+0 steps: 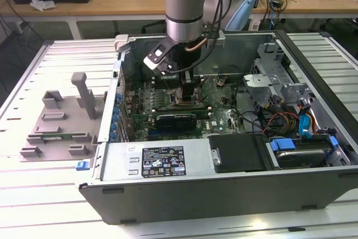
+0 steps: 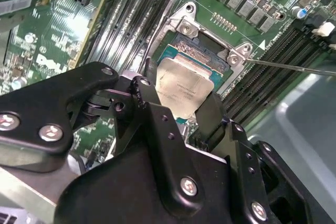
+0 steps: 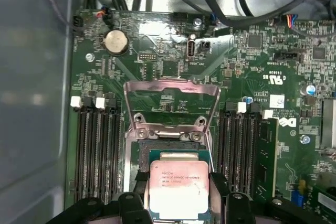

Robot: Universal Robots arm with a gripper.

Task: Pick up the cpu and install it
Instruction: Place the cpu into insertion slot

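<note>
Tray: a grey plastic tray (image 1: pixel 59 118) lies on the slatted table at the exterior view's left, just beside the computer case.
Case: an open computer case (image 1: pixel 224 186) lies on its side with its green motherboard (image 1: pixel 221 110) exposed.
Arm: the robot arm (image 1: pixel 187 4) comes straight down from above into the middle of the case, wrist pointing at the board.
Claw: the gripper (image 2: pixel 180 98) is low over the board, and its two black fingers (image 2: pixel 212 116) are clamped on opposite edges of the cpu.
Cpu: the cpu (image 3: pixel 178 190) is a thin square chip with a pale silver-grey metal top, rounded corners, small print and a green rim. It sits level between the fingers, directly over the socket; whether it rests in the socket cannot be told.
Socket: its metal load frame (image 3: pixel 170 98) stands open, with memory slots (image 3: pixel 97 145) on both sides.
Cables: blue and red cables (image 1: pixel 305 124) are bundled by the drive bays at the exterior view's right.
</note>
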